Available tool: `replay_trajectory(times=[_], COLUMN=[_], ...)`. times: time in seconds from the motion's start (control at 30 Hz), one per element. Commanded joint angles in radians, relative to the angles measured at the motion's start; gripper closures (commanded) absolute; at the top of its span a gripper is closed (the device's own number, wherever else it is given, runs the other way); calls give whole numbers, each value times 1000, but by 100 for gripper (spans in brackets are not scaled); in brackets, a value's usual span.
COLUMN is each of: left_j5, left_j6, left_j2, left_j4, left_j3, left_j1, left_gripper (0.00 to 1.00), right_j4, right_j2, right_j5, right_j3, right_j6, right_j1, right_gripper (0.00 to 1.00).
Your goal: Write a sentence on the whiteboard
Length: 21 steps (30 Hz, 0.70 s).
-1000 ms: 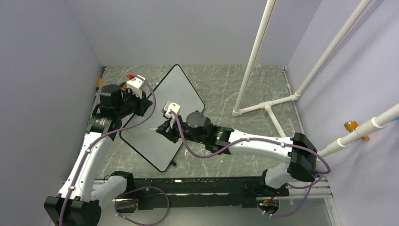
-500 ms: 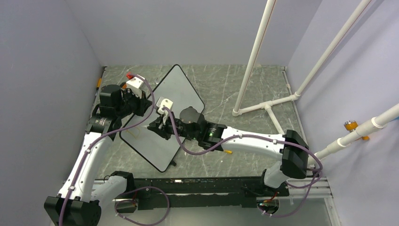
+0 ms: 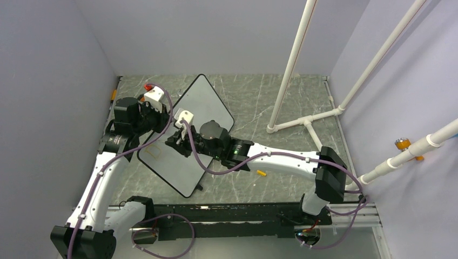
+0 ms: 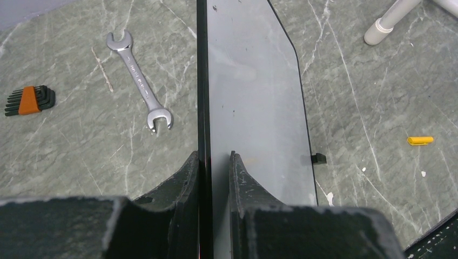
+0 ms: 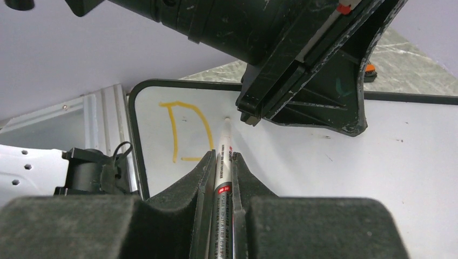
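1. Since a second ago, our right gripper (image 3: pixel 174 141) slid left over the whiteboard (image 3: pixel 208 100), clamped on the marker (image 5: pixel 223 162).
2. Left gripper (image 4: pixel 215 162) pinches the whiteboard's edge, propping it tilted.
3. We see only the letter D (image 5: pixel 173 135). The marker tip points at the whiteboard just beside it.

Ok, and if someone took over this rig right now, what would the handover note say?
Left gripper: shut on the whiteboard, gripping one edge.
Right gripper: shut on a marker, its tip at the board just right of the D.
Done: a single orange-yellow D near a corner.
Left: the rest of the sentence.
A small yellow piece, maybe the cap, lies on the table beside the board.
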Motion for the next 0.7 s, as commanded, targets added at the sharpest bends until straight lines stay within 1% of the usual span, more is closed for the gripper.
replay_trajectory(times=[0.0,0.17,0.3,0.67], left_j5=[27,26,25,22], left_j6=[85,85,85,86], left_j2=[9,8,10,11], left_j4=[-178,-178,-179,-180], left_j3=[-43,-43,-43,-41], left_j1=[-23,-22,-22,-23], left_gripper=[100,100,100,100], right_j4=[20,12,7,1], right_j2=[24,23,8,-38], right_j5=[21,21,53,44], right_j3=[48,15,-30,-117], right_j6=[-2,4,11,54], right_j1=[1,1,0,5], right_gripper=[100,100,100,100])
